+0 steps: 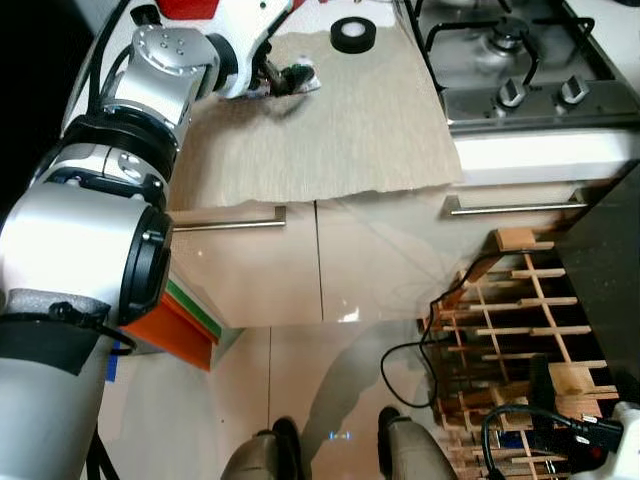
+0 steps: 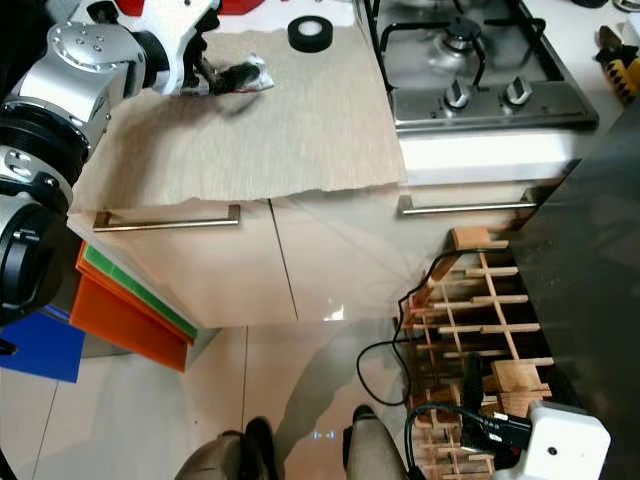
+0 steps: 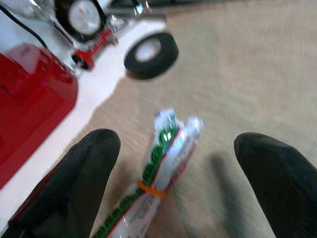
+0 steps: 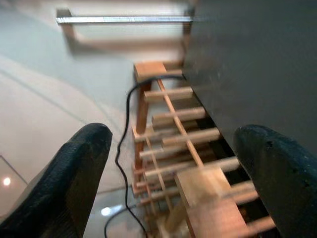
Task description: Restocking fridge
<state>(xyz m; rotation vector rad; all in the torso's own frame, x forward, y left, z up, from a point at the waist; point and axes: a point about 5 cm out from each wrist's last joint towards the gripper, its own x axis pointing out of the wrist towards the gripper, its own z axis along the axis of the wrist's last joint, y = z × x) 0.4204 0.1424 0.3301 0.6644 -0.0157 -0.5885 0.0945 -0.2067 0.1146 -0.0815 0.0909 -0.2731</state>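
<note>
A bundle of white, green and red packets (image 3: 163, 168), held by an orange band, lies flat on the beige countertop (image 1: 350, 130). My left gripper (image 3: 178, 144) is open just above it, one black finger on each side of the bundle, neither touching it. From the head it shows at the counter's back left (image 1: 278, 78). My right gripper (image 4: 173, 141) is open and holds nothing. It hangs low at my right side, facing a wooden rack (image 4: 178, 129) beside a dark panel (image 4: 252, 64).
A black tape roll (image 1: 353, 34) and a red container (image 3: 29, 94) sit behind the bundle. A gas hob (image 1: 520, 55) lies right of the counter. Below are cabinet fronts with bar handles (image 1: 225, 224), orange and green boards (image 1: 185, 325), and a black cable (image 1: 410, 360) on the floor.
</note>
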